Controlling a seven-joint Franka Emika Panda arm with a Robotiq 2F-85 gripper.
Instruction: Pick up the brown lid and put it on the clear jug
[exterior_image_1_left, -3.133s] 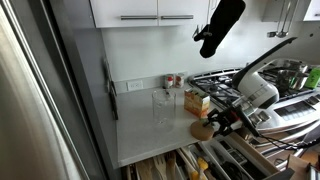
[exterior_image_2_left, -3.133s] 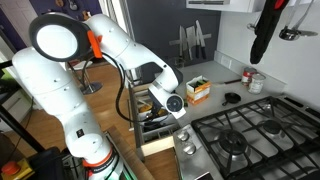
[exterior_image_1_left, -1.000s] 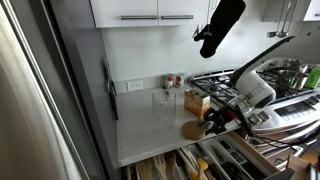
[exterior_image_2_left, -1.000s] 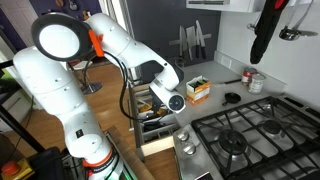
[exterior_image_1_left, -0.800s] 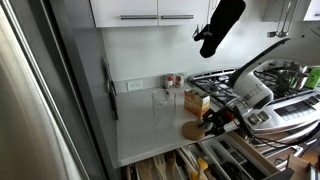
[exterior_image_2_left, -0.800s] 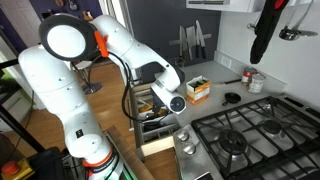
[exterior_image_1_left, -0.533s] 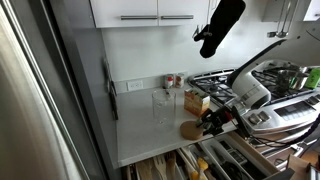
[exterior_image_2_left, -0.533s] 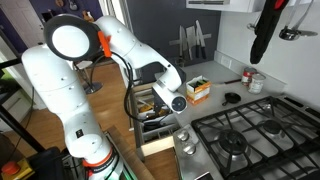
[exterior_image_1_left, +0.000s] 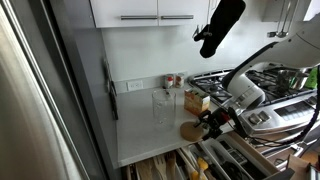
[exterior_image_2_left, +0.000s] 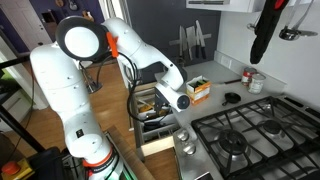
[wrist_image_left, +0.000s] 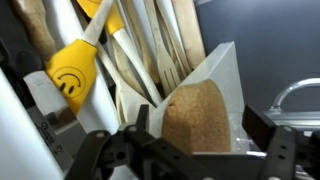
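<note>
The brown lid (exterior_image_1_left: 190, 130) is a round cork disc lying between the open fingers of my gripper (exterior_image_1_left: 204, 126), on the front right part of the white counter (exterior_image_1_left: 140, 130). In the wrist view the lid (wrist_image_left: 195, 118) lies in the gap between the gripper's (wrist_image_left: 200, 145) two black fingers. The clear jug (exterior_image_1_left: 162, 108) stands upright and uncovered on the counter, to the left of and behind the lid. The gripper (exterior_image_2_left: 181, 103) also shows in an exterior view, but there I cannot make out the lid.
An orange carton (exterior_image_1_left: 196, 100) stands right of the jug. Small red-capped jars (exterior_image_1_left: 172, 81) stand by the back wall. An open drawer of wooden utensils (exterior_image_1_left: 185, 165) lies below the counter edge. A gas stove (exterior_image_2_left: 250, 130) is beside the counter. A black object (exterior_image_1_left: 220, 25) hangs overhead.
My gripper has pushed the lid a little to the left, closer to the jug. The jug and carton have not moved.
</note>
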